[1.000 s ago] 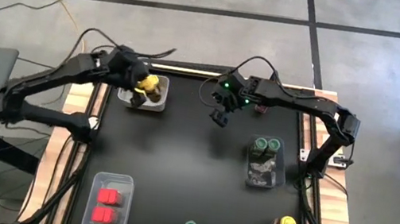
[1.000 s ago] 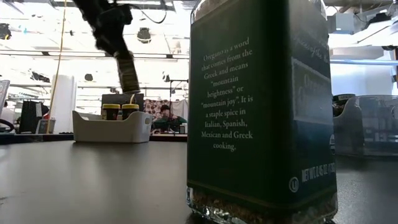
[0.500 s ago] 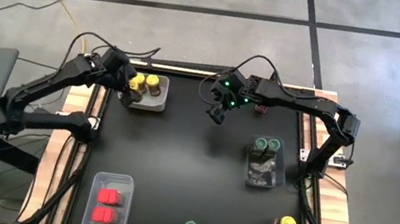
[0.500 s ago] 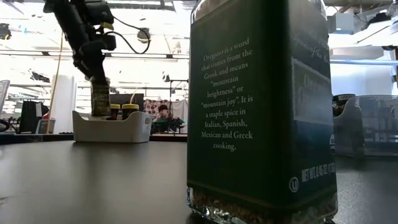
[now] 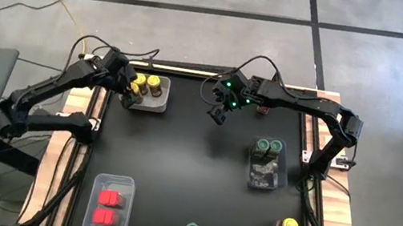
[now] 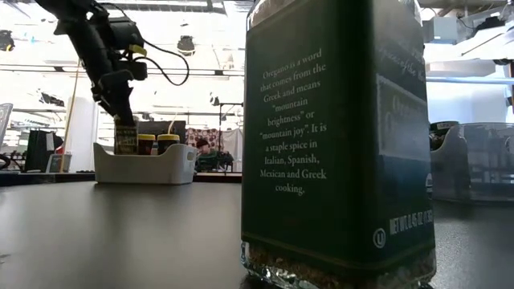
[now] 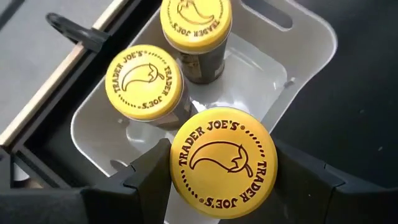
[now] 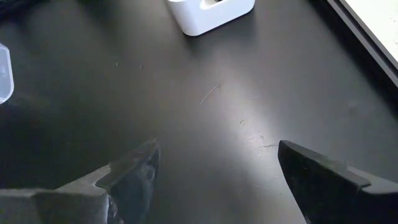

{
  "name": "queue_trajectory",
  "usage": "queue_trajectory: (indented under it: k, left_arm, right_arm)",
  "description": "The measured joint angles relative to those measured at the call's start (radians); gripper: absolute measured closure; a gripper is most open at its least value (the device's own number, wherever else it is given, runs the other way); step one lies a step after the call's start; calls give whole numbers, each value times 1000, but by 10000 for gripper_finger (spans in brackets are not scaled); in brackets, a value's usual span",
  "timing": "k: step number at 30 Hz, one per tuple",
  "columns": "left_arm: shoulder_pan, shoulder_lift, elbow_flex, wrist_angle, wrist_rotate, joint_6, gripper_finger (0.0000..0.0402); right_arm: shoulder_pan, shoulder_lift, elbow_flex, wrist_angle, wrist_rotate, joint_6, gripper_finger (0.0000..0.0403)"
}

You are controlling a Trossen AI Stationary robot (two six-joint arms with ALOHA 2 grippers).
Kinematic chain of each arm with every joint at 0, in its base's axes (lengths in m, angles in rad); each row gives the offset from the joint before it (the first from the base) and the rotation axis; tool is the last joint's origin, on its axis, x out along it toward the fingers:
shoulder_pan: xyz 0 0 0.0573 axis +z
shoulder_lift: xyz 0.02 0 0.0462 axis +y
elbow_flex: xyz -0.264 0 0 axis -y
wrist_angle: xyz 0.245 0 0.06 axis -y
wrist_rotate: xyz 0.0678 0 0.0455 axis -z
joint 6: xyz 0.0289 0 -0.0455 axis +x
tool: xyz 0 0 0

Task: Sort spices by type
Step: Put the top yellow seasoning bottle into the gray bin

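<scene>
Left gripper: clenched on a yellow-lidded jar, fingers on both sides of the lid, held low in the white bin at the table's 11 o'clock corner.
Bin contents: 2 more yellow-lidded jars stand upright in it, just beside the held one.
Right gripper: released, jaws wide apart, nothing between them, hovering over bare black table near 12 o'clock.
Green-lidded jars: 2 in the clear bin at 3 o'clock; 1 loose at 6 o'clock; 1 at 5 o'clock beside a loose yellow-lidded one.
Red blocks: 2 in the clear bin at 7 o'clock.
</scene>
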Motion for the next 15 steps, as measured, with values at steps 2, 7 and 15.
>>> queue_trajectory:
  k: [2, 7, 15]
  left_arm:
    - [5, 20, 0, 6, 2, 11, 171]
    - [5, 87, 0, 47, 24, 18, 171]
    - [5, 149, 0, 60, -6, 34, 171]
  right_arm:
    - [0, 0, 0, 0, 0, 0, 52]
    - [0, 0, 0, 0, 0, 0, 52]
    - [0, 0, 0, 0, 0, 8, 52]
